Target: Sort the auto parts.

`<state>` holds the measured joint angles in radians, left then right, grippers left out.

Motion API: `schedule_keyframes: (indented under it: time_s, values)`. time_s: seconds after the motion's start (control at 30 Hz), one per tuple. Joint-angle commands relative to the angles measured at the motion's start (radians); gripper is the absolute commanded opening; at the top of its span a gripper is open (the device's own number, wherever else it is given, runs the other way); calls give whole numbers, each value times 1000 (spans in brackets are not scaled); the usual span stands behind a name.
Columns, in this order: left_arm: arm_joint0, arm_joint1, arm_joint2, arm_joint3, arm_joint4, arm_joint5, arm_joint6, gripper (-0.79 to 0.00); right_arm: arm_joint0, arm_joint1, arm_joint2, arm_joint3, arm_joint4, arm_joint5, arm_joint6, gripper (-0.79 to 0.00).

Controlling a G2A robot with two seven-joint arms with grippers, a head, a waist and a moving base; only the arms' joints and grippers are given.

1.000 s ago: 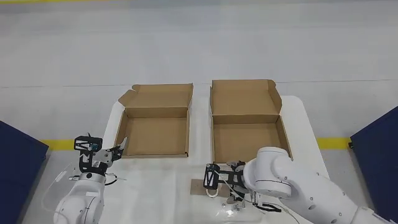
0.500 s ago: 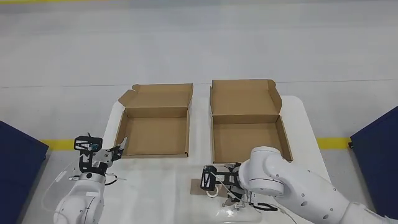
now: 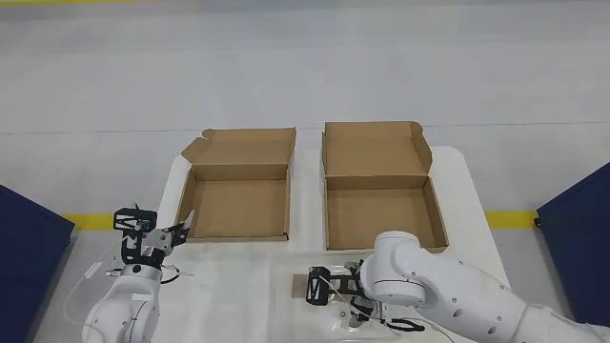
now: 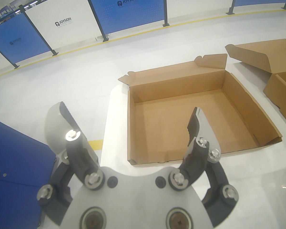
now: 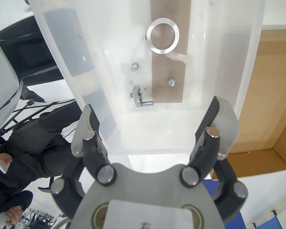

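Right arm point(image 3: 410, 281) shifted slightly left; right jaws open above clear plastic bin point(image 5: 231, 48), ready for silver metal ring point(image 5: 162, 51). Left jaws open, idle.

Same logo print on partition panels point(image 4: 124, 5) (blue and white).

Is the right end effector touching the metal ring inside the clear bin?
Apart. The right wrist view shows the metal ring lying on the floor of the clear bin, well beyond the open right end effector.
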<state>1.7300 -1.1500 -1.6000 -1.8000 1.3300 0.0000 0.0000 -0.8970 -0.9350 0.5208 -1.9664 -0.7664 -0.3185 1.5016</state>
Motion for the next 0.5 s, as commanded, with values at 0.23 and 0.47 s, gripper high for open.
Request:
schedule_keyframes:
  time_s: [0.23, 0.47]
  values:
    - [0, 0, 0, 0, 0, 0, 0, 0, -27, -7, -17, 49, -82, 24, -60, 0]
    - [0, 0, 0, 0, 0, 0, 0, 0, -35, -16, -24, 97, -87, 28, -80, 0]
